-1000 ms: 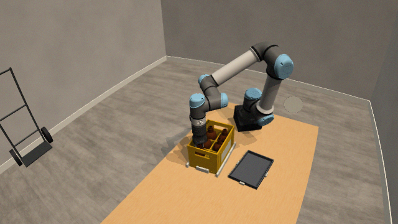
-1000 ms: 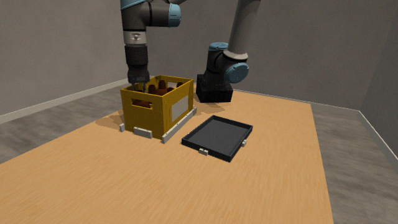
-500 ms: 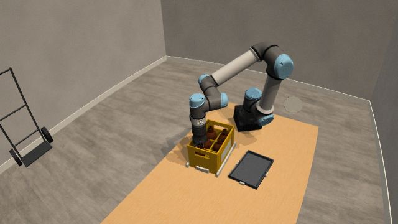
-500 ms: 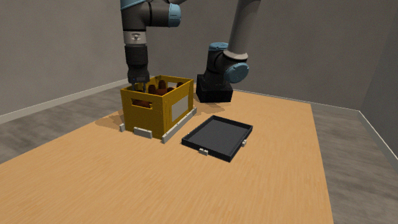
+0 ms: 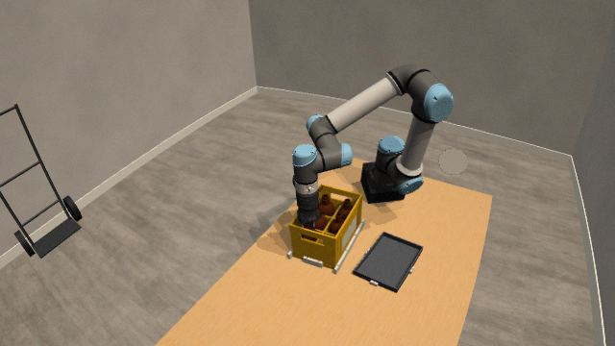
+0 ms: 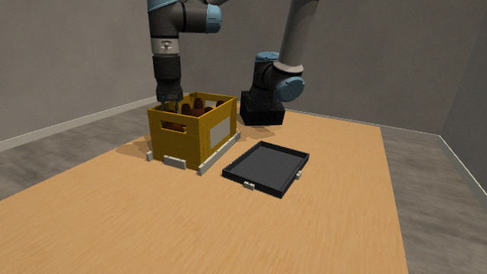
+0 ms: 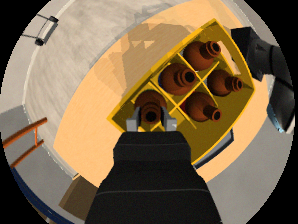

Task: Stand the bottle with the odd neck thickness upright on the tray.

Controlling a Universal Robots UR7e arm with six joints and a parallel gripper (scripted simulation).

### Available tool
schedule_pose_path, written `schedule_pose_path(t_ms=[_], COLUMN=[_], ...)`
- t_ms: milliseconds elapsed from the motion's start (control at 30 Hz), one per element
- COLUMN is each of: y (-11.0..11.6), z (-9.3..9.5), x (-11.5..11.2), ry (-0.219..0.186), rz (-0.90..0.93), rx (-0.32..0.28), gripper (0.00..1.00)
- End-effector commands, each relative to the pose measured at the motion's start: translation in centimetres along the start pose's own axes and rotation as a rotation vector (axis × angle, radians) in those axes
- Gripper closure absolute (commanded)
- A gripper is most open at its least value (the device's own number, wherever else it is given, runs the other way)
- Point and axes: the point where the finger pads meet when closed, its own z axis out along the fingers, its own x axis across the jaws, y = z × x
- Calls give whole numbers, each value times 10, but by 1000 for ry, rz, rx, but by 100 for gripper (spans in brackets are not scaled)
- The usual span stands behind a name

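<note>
Wood-grained counter (image 5: 269, 298) (image 6: 213, 221) (image 7: 80, 110) supports a yellow crate (image 5: 312, 251) (image 6: 175, 141) (image 7: 242, 107), left of centre in the exterior view. Brown, round-shouldered bottle (image 5: 309, 237) (image 6: 175, 126) (image 7: 149, 100) stands upright in its near-left compartment. Tool (image 5: 308, 225) (image 6: 170, 109) (image 7: 150, 112) is partly open, fingers either side of the neck; grip cannot be confirmed. Dark tray (image 5: 388, 261) (image 6: 266, 164) (image 7: 218, 150), right of the crate, holds no bottle.

No visible change
</note>
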Motion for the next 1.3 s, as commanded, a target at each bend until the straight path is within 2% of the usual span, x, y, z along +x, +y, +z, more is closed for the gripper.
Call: schedule_pose_path(t_ms=[0,233,267,1267], y=[0,0,0,0], z=[-1,-1,-1,-1], x=[0,0,0,0], ry=[-1,-1,-1,-1], rz=[0,0,0,0], rx=[0,0,0,0], gripper=[100,100,0,0])
